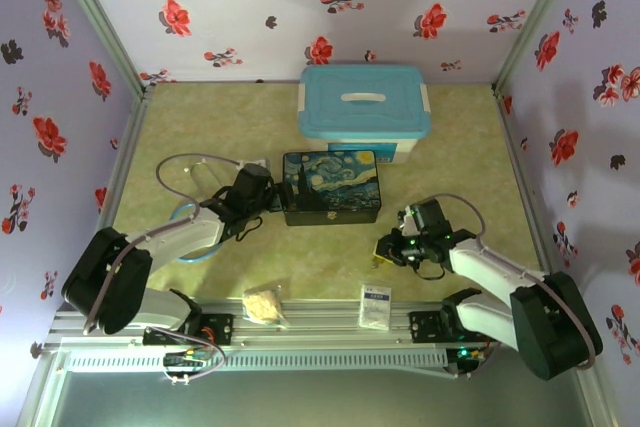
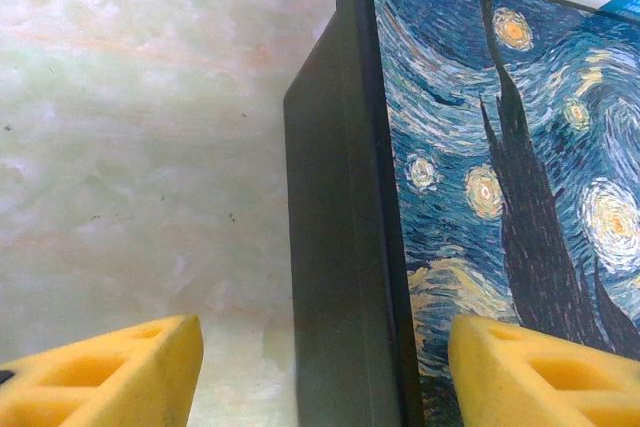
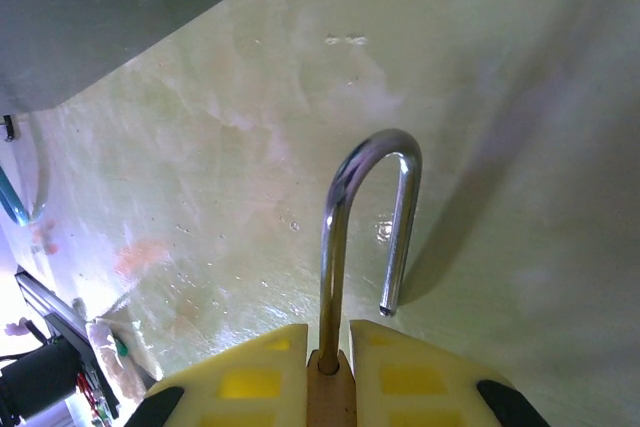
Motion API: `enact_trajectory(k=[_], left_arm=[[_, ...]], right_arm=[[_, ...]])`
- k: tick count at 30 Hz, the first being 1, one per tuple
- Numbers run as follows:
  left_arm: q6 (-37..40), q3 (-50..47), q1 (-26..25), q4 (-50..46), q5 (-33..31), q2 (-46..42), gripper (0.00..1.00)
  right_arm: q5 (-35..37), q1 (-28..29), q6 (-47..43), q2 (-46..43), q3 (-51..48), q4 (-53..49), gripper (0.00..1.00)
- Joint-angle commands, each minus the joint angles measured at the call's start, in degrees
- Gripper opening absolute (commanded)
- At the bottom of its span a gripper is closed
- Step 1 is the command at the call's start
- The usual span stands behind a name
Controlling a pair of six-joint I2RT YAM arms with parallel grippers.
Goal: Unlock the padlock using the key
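Where the yellow fingers point(image 3: 255, 367) of the right gripper point(image 3: 330, 339) are squeezed together, the padlock point(image 3: 330, 392) is held tight by its gold body. Its silver loop point(image 3: 378, 143) is stuck out past the fingertips, and one end of the loop is seen hanging free, out of the body. The pale green table point(image 3: 500, 97) is seen close behind it. The left gripper point(image 2: 325, 367) is spread wide, and nothing is held in it. One finger is seen over the table and the other over the painted box point(image 2: 500, 197). From above, a bin with a blue lid point(image 1: 365, 107) is seen behind the painted box, and a small white packet point(image 1: 375, 305) is laid near the front edge.
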Motion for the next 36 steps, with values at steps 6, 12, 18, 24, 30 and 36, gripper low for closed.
enact_trajectory(k=[6, 12, 18, 24, 30, 36], left_arm=[[0.2, -1.04, 0.23, -0.21, 0.25, 0.34, 0.66], [-0.09, -1.1, 0.23, 0.14, 0.33, 0.52, 0.66], [-0.13, -1.25, 0.23, 0.08, 0.5, 0.27, 0.66], [-0.39, -1.83, 0.23, 0.18, 0.51, -0.36, 0.66], [-0.36, -2.08, 0.23, -0.56, 0.44, -1.27, 0.66], [0.24, -2.03, 0.47, -1.89, 0.17, -2.49, 0.67]], right_arm=[[6.24, -0.31, 0.35, -2.92, 0.19, -10.02, 0.0], [7.78, -0.38, -0.07, -2.82, 0.51, -11.31, 0.0], [8.61, -0.39, -0.85, -1.45, 1.65, -11.5, 0.0], [13.21, -0.33, -2.99, 1.78, 5.07, -14.82, 0.16], [15.81, -0.34, -5.82, 5.92, 8.78, -16.44, 0.26], [16.53, -0.3, -7.65, 8.58, 11.0, -14.34, 0.28]])
